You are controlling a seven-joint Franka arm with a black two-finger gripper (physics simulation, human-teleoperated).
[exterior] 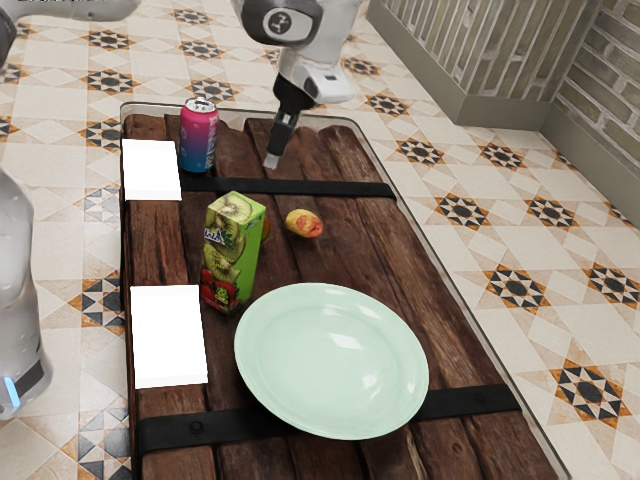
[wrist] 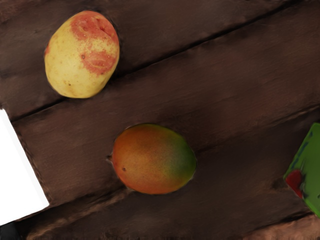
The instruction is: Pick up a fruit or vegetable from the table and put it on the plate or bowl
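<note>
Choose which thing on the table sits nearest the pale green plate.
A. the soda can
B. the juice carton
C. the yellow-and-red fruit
B: the juice carton stands right beside the rim of the plate. The yellow-and-red fruit lies farther off across bare boards, and the soda can stands at the table's far end.

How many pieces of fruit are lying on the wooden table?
2. An orange-green mango lies beside the green juice carton; a yellow-and-red round fruit lies just past the mango. The carton may hide more.
</note>
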